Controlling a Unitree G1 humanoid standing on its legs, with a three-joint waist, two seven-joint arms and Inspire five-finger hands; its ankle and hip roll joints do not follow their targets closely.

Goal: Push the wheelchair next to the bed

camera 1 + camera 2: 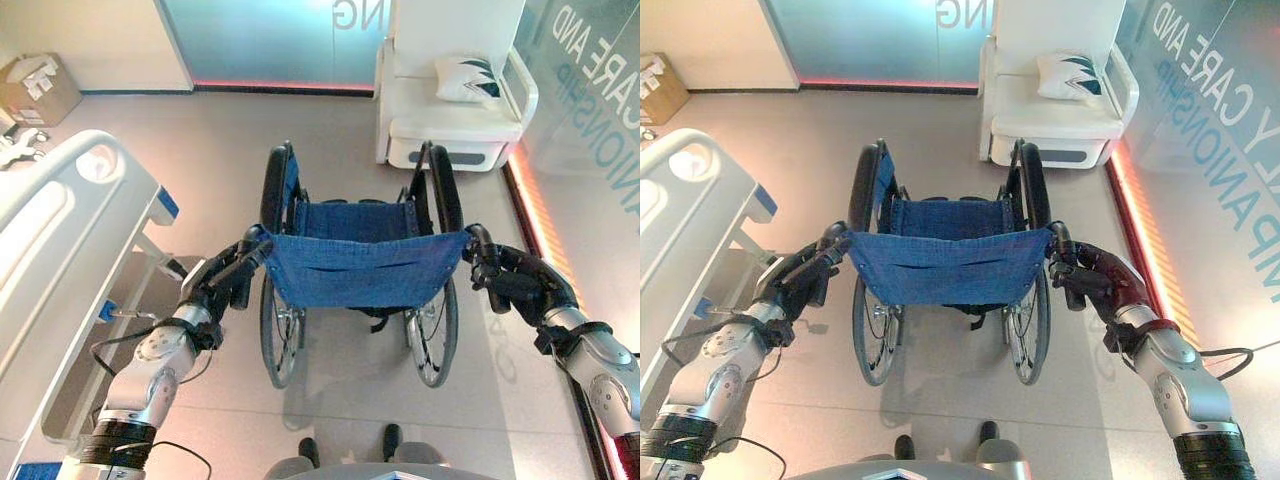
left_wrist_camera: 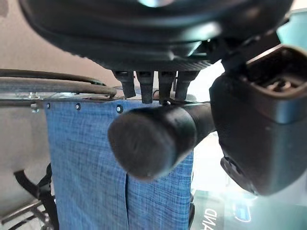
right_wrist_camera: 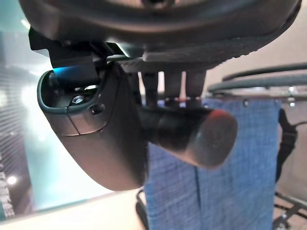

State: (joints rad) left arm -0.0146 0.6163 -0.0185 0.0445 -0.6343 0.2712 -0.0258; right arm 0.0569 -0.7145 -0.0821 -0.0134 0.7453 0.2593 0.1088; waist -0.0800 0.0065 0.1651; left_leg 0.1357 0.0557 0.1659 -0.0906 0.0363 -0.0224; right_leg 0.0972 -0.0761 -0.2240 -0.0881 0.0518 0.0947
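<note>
1. My head views are bright and evenly lit from overhead, with a pinkish wash on the floor (image 1: 330, 130).
2. A red-orange strip (image 1: 540, 215) glows along the wall base at 3 o'clock.
3. The wheelchair (image 1: 360, 265) drops a soft shadow toward 6 o'clock.
4. Straight lines bow near the edges.
5. In my wrist views, the handle end (image 2: 148, 143) is blurred and the background pale and washed out.

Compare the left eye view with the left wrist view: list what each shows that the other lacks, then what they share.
Left eye view alone: the bed on the robot's left, a white armchair with a pillow, a cardboard box, and the right robot hand on its push handle. Left wrist view alone: the left push handle end-on, fingers open over it. Both: the left robot hand and the wheelchair's blue backrest.
</note>
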